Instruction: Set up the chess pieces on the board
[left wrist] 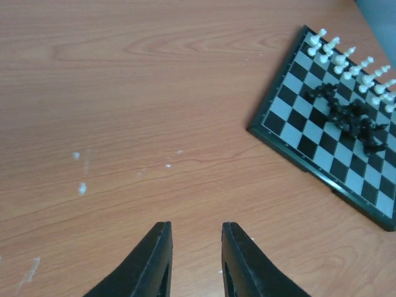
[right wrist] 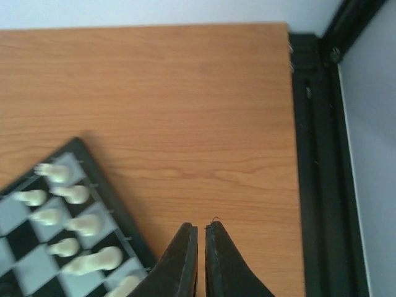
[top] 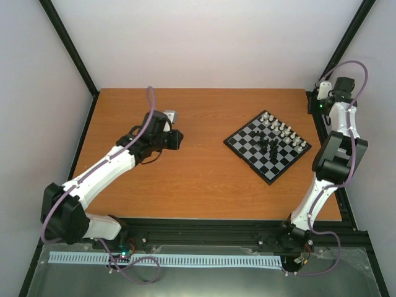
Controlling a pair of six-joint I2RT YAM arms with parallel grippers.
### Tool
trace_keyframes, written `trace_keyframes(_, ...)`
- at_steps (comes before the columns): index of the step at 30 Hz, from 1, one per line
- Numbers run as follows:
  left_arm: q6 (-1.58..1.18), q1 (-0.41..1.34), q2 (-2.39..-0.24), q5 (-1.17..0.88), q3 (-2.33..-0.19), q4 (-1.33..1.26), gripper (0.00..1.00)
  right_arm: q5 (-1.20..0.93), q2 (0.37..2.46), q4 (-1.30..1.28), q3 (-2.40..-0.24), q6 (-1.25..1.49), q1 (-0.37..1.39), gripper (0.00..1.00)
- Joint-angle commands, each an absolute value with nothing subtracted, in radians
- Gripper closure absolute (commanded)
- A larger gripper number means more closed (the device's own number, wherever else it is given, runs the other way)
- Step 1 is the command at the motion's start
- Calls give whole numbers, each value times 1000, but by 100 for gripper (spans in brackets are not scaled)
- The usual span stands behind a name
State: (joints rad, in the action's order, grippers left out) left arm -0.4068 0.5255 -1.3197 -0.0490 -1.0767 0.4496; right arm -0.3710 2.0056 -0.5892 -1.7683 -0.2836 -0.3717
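The board [top: 266, 167] sits at three o'clock on the tabletop [top: 185, 192] — white pieces [top: 284, 130] line its one o'clock edge, black pieces [top: 267, 147] lie heaped mid-board. The left pincer [left wrist: 195, 229] is partly spread, the right pincer [right wrist: 202, 229] pressed together — neither pinching anything.

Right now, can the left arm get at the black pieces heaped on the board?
Probably yes. Only bare table lies between the left end effector and the board, and the black pieces lie mid-board, nearer it than the white row. The right arm is beyond the board.
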Motion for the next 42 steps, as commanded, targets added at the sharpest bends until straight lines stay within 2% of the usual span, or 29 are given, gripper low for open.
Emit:
trace_keyframes(1, -442, 599, -1395, -84, -1142, 452, 84, -322, 2164, -736, -1913, -336, -414, 96)
trace_keyframes(3, -445, 632, -1437, -85, -1153, 449, 95, -286, 2221, -769, -1966, -347, -420, 97)
trace_keyframes(6, -442, 679, -1493, -86, -1165, 440, 99, -242, 2288, -817, -2027, -363, -425, 97)
trace_keyframes(12, -449, 724, -1561, -87, -1184, 427, 99, -198, 2402, -946, -2147, -408, -426, 97)
trace_keyframes(23, -464, 729, -1564, -103, -1171, 413, 99, -240, 2487, -1060, -2226, -448, -423, 97)
trace_keyframes(33, -464, 729, -1563, -111, -1155, 402, 99, -244, 2508, -1131, -2203, -501, -390, 97)
trace_keyframes(42, -494, 729, -1582, -101, -1135, 392, 99, -366, 2453, -1164, -2069, -514, -374, 97)
